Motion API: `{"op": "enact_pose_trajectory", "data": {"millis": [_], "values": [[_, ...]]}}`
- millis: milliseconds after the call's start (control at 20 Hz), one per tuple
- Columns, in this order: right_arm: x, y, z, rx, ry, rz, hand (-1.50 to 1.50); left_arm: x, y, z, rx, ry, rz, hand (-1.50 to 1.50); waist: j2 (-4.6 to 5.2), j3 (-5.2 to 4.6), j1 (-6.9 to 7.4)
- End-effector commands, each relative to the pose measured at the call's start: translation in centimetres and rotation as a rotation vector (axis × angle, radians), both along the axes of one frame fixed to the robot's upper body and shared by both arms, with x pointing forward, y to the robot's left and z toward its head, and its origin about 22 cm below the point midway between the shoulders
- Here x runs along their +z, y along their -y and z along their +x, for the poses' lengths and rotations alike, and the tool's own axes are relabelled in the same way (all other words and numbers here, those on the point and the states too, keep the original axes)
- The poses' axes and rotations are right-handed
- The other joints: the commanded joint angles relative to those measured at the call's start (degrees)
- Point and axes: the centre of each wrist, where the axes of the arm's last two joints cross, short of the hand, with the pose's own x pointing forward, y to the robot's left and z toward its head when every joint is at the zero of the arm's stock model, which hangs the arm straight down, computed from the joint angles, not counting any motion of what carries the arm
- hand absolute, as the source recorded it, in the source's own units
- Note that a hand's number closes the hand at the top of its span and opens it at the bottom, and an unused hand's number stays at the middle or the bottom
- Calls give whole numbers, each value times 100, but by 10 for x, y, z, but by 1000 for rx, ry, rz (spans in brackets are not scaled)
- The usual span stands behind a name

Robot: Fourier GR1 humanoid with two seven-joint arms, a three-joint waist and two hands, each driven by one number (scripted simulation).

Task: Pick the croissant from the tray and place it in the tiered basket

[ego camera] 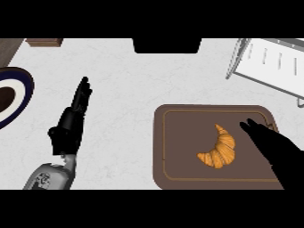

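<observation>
A golden croissant (220,149) lies on the brown tray (180,147) at the lower right of the counter. My right hand (276,147) hovers over the tray's right side, fingers straight and pointing up-left, just right of the croissant and apart from it. The tiered basket (279,71), white with a wire frame, stands at the upper right. At the left, my left hand (72,122) rests open with fingers pointing away, holding nothing.
A dark blue and white plate (22,95) with a brown centre sits at the left edge. A dark block (167,45) stands at the back middle, and a small wooden item (44,42) lies at the back left.
</observation>
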Motion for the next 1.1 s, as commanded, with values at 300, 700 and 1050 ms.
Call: {"op": "enact_pose_trajectory", "data": {"millis": [300, 700, 1050], "values": [[-35, -17, 13, -52, 16, -166, -150, -5, 0, 8, 2, 8, 4, 0, 5, 0, -29], [-66, 0, 27, -119, -20, -140, -150, 1, 4, 0, 0, 13, 4, 0, 3, 3, -29], [-64, 15, 22, -90, -55, -99, -150, -19, 13, 7, 5, 6, 8, 0, 6, 2, -64]]}}
